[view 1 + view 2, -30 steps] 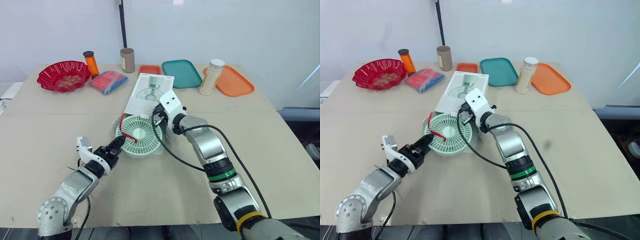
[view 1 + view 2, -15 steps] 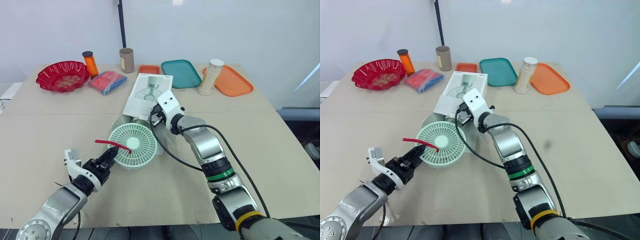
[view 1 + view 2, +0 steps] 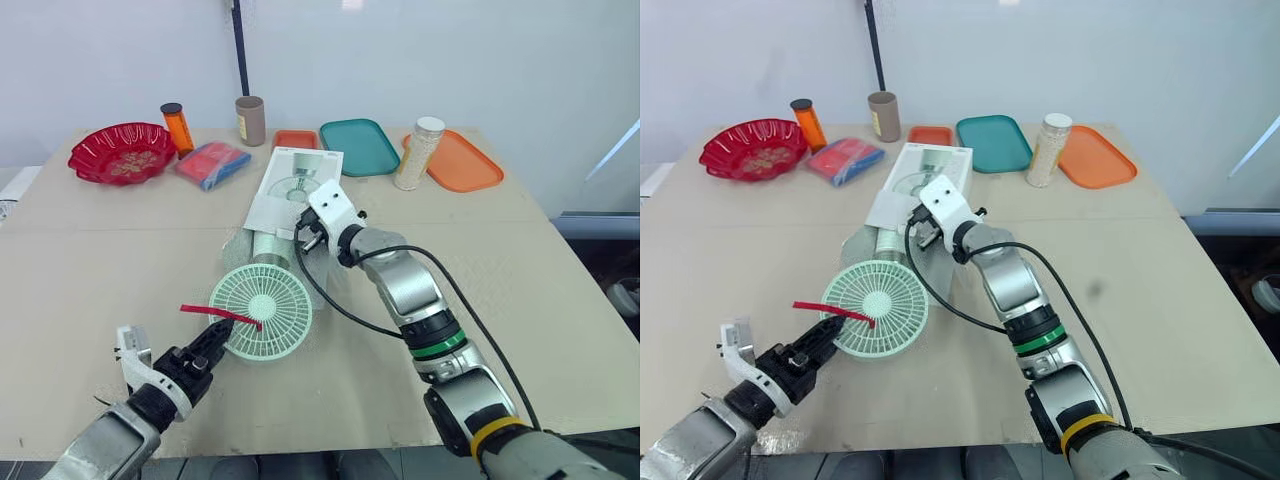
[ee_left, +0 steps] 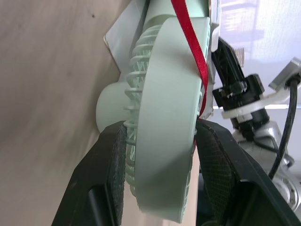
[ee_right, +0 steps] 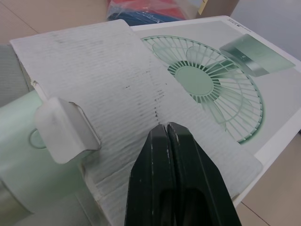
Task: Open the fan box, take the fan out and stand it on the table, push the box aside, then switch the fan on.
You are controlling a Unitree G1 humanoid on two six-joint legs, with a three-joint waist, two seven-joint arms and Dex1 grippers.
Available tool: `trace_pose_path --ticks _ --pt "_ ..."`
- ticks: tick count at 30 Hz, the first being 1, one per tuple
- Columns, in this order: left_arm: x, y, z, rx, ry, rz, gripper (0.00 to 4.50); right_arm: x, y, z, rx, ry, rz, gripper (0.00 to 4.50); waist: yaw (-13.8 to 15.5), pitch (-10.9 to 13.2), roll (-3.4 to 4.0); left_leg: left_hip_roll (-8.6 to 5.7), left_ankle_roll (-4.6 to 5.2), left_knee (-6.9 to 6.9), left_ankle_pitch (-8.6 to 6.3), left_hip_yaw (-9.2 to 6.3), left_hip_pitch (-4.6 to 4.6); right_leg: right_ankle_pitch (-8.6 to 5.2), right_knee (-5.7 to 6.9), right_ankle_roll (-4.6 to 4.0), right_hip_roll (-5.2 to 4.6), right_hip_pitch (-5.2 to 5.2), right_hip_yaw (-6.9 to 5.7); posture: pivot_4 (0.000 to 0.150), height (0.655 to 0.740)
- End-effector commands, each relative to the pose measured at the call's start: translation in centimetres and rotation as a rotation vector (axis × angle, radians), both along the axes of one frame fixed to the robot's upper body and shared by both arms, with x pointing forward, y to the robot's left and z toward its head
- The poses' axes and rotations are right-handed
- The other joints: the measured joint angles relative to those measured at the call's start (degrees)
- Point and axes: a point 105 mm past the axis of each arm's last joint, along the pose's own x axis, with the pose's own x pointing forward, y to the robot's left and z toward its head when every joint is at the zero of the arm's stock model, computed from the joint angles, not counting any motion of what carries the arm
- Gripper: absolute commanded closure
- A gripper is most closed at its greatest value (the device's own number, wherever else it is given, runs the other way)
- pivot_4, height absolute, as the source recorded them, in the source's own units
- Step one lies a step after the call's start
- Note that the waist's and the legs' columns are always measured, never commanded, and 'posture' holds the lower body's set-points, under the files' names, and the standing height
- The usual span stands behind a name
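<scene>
Red bowl (image 3: 122, 152) at ten o'clock, teal tray (image 3: 360, 146) at one; my left pincer (image 3: 212, 338) clamps the green fan (image 3: 262, 325) at six o'clock of the fan box (image 3: 295, 190), while my right pincer (image 5: 165, 129), fingers together, touches its flap.

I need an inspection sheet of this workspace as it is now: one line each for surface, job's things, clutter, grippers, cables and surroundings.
Surface: beige table, flat.
Job's things: mint fan partly out of the fan box, a red ribbon across it; the box lies flat, flap open.
Clutter: along the far edge, red bowl, orange bottle, brown cup, red-blue packet, small orange tray, teal tray, jar, orange tray.
Grippers: left gripper shut on the fan's rim; right gripper shut, at the box flap.
Cables: black cable loops beside the right arm.
Surroundings: white wall, black pole.
</scene>
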Motion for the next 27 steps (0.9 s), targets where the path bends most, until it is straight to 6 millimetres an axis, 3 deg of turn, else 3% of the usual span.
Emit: trace_pose_path --ticks 1,14,21,27 --pt "-1.1 0.2 -0.5 0.035 0.05 0.002 2.75 0.1 -1.3 -3.8 -0.07 0.124 -0.051 4.5 0.0 0.0 0.01 0.01 0.0 0.0 0.0 0.0 0.0 0.0 0.0 0.0 0.01 0.01 0.0 0.15 0.74" --pt "-3.3 0.1 -0.3 0.032 0.107 -0.012 2.75 0.0 -1.2 -3.9 -0.083 0.118 -0.049 4.5 0.0 0.1 0.13 0.03 -0.04 0.0 -0.11 0.05 0.03 -0.17 -0.01 -0.08 0.0 -0.03 0.01 0.15 0.74" --pt "-1.9 0.1 -0.5 0.07 0.08 -0.017 2.75 -0.2 -0.9 -4.0 -0.084 0.118 -0.041 4.5 0.2 0.1 0.19 0.01 -0.05 0.01 -0.11 0.05 0.03 -0.27 -0.01 -0.26 -0.02 -0.01 0.0 0.15 0.74" --pt "-2.0 0.2 -1.0 0.069 0.098 -0.002 2.75 -0.2 -1.1 -3.8 -0.081 0.116 -0.044 4.5 0.5 0.1 0.12 0.01 -0.05 0.01 -0.11 0.04 0.03 -0.26 -0.01 -0.24 -0.03 0.01 0.0 0.15 0.74"
